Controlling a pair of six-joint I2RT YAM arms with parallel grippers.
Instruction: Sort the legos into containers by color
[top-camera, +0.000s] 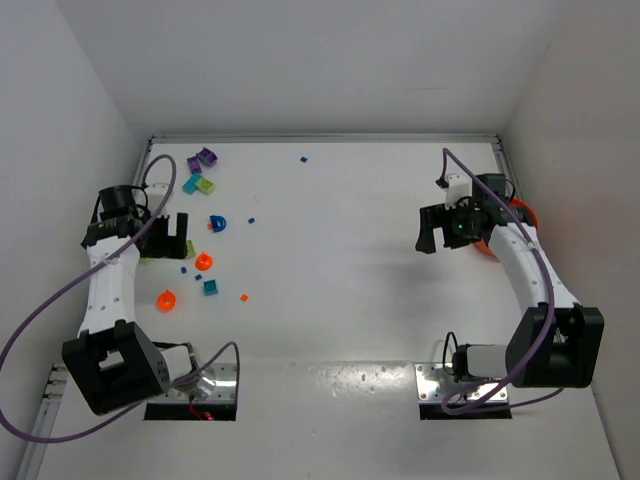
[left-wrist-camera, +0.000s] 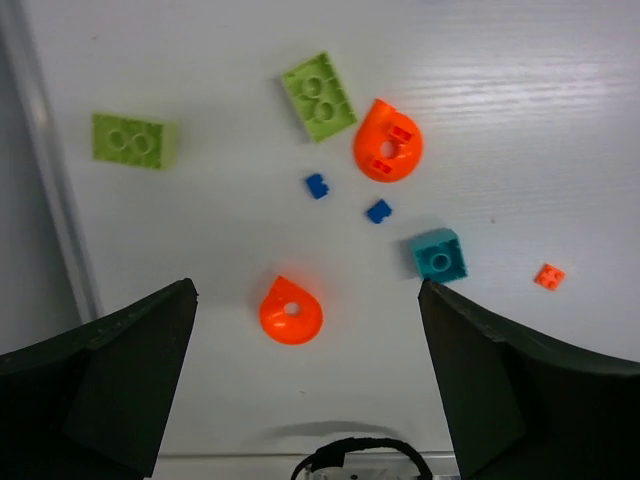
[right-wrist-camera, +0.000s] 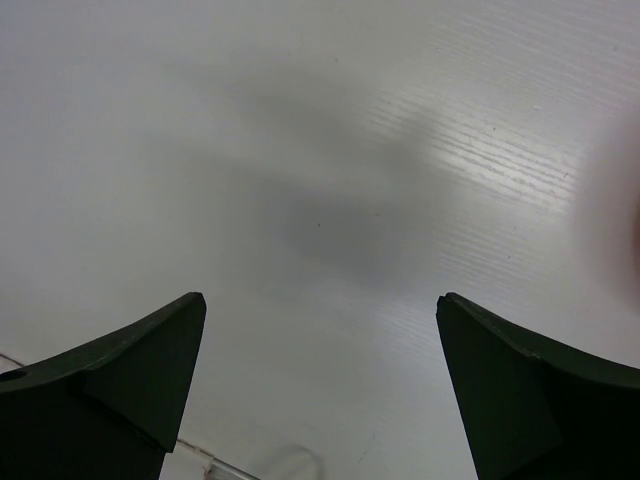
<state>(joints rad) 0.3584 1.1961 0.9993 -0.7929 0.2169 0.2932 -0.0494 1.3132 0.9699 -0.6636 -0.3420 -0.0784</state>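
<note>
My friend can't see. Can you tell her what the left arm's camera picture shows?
The open left pincer hangs over a white table dotted with little cups and tiny bricks. An orange round cup lies just below it; farther off are another orange cup, two lime bricks, a teal brick, two blue bricks and one orange-red brick.
</note>
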